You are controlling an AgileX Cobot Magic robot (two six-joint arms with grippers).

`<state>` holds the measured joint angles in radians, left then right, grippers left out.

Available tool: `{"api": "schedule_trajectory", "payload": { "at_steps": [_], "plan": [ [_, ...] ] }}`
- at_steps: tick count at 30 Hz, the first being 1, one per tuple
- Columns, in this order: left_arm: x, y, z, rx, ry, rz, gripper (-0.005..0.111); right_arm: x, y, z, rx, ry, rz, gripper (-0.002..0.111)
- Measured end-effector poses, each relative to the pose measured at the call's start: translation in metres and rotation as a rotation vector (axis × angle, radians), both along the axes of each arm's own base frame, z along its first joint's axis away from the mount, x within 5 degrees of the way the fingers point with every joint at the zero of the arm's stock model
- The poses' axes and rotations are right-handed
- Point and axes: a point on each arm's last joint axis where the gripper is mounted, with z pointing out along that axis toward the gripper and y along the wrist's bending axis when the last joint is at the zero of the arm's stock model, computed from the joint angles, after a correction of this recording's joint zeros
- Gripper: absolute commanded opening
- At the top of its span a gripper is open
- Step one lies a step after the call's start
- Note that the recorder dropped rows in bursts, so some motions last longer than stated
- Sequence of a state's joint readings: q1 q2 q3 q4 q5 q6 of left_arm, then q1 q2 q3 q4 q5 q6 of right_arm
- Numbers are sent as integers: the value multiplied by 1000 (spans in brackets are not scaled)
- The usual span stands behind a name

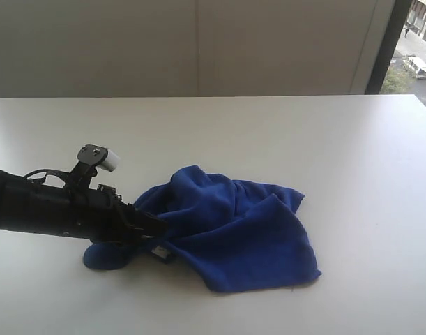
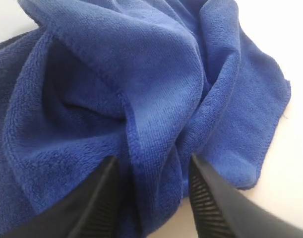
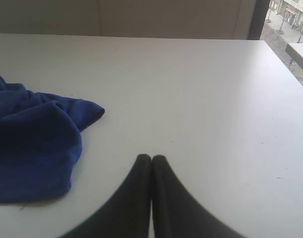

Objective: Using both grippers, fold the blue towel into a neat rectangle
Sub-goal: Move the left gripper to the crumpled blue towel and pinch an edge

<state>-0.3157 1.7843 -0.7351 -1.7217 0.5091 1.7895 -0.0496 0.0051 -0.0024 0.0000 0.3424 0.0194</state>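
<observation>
The blue towel (image 1: pixel 233 230) lies crumpled in a loose heap on the white table (image 1: pixel 303 132), about midway across and near the front. My left gripper (image 1: pixel 159 234) reaches in low from the left, and its tips are at the towel's left edge. In the left wrist view the left gripper (image 2: pixel 151 161) is open, with a raised fold of the towel (image 2: pixel 141 74) standing between the jaws. My right gripper (image 3: pixel 151 157) is shut with nothing in it and hangs over bare table, to the right of the towel (image 3: pixel 32 148). It is outside the exterior view.
A pale wall (image 1: pixel 199 42) runs behind the table's far edge. A window (image 1: pixel 415 42) with a dark frame stands at the back right. Bare tabletop stretches to the right of the towel and behind it.
</observation>
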Motion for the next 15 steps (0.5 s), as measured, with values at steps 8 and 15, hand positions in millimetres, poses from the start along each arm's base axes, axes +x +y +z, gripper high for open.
{"api": "schedule_trajectory", "payload": {
  "at_steps": [8,15],
  "plan": [
    [-2,-4,3,-62,12,-33,45,0,0,0,2,0,-1,0],
    [-3,-7,-15,-91,90,-53,40,0,0,0,2,0,-1,0]
  ]
}}
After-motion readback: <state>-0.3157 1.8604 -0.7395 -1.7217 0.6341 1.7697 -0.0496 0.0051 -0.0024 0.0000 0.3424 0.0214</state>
